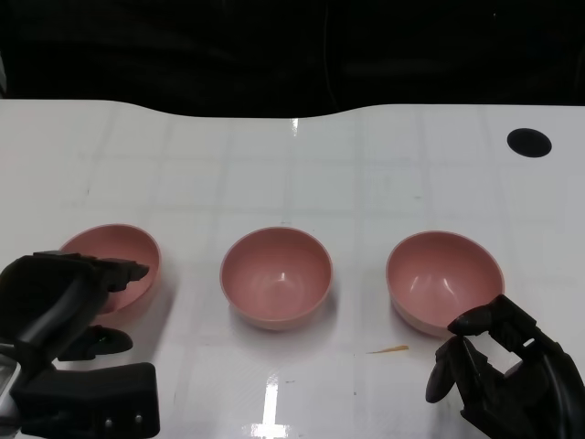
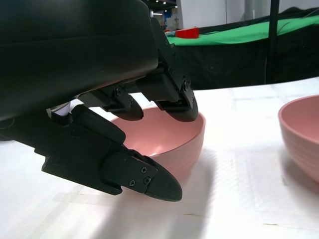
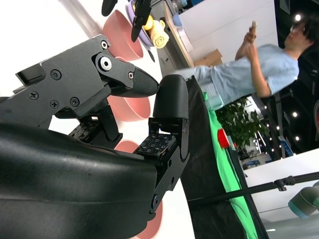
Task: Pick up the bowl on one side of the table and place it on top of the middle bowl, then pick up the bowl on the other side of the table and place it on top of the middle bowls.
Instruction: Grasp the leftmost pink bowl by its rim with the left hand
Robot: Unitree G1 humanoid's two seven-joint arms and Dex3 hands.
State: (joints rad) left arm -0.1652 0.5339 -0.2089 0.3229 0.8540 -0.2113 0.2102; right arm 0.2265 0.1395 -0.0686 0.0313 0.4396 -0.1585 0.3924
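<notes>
— Bowls, three of them, pink and round, stand in a row across the white table [image 1: 366, 165]. How does the left end look?

— The left bowl [image 1: 119, 261] sits upright at the table's left side, smooth and matte, plastic-looking with a thin rim. The left hand [image 1: 69, 293] is right at it: black fingertips [image 2: 179, 107] lie over the near rim, and the wrist view shows a thicker finger low beside the outer wall. I cannot tell whether they actually press the bowl, so I cannot call it held.

— And the middle?

— The middle bowl [image 1: 276, 274] stands alone, well apart from both neighbours, hollow facing up, with a soft highlight inside. Nothing rests in it or on it.

— The right side?

— The right bowl [image 1: 445, 277] is upright too, same shape and colour. The right hand [image 1: 498, 366] hangs just in front of its near edge, fingers curved and closed, nothing between them. A small orange-brown sliver [image 1: 388, 348] lies on the table between the middle and right bowls, nearer the robot.

— Anything else around?

— A round black hole [image 1: 529, 142] at the table's far right corner. The tabletop is glossy with a faint grid of pale lines. Beyond the table, the right wrist view shows a person [image 3: 259, 69] in a light blue shirt and a green cloth [image 3: 232, 169].
</notes>
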